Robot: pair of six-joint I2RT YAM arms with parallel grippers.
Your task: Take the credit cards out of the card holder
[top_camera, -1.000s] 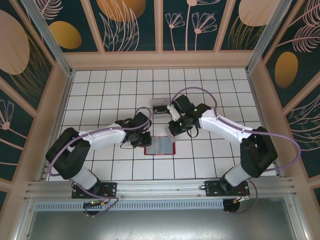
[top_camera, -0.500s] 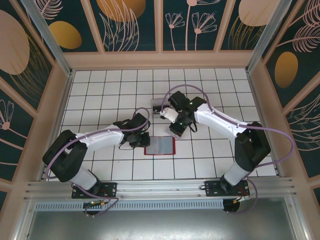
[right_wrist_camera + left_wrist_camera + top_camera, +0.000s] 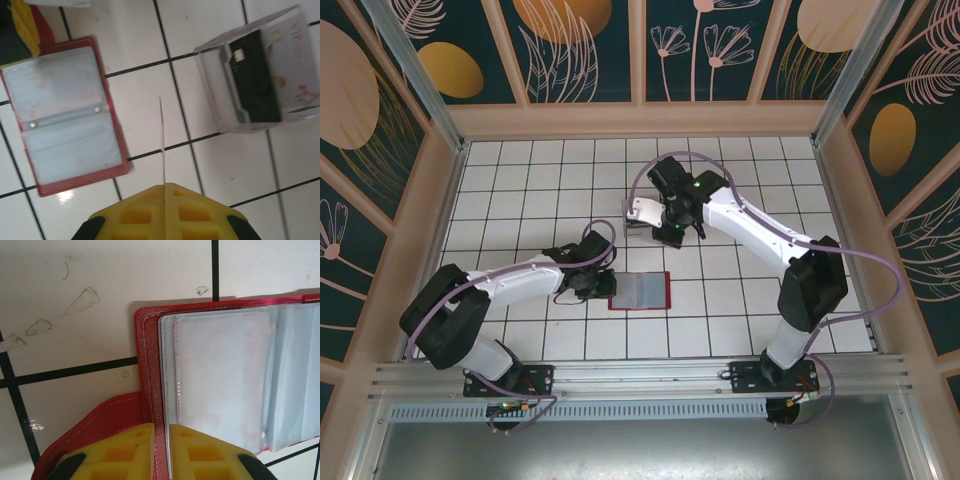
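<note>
The card holder (image 3: 640, 290) lies open on the tiles, red-bordered with pale grey pockets (image 3: 220, 385). My left gripper (image 3: 161, 426) is slightly open at its left edge, over the red cover and a pocket sleeve; from above it sits at the holder's left side (image 3: 605, 283). My right gripper (image 3: 164, 186) is shut on a thin credit card (image 3: 161, 140), seen edge-on, held above the tiles between the card holder (image 3: 65, 115) and a clear box. From above, the right gripper (image 3: 658, 220) hovers beyond the holder. Whether the pockets hold more cards I cannot tell.
A small clear plastic box (image 3: 260, 70) stands on the tiles to the right of the held card, with a dark-banded flat thing inside it. White tiled floor (image 3: 520, 180) stretches around, fenced by wooden walls (image 3: 640, 120).
My right arm has carried the card away from the card holder toward the far side, up beside the clear box. The left gripper has stayed at the holder's edge.
</note>
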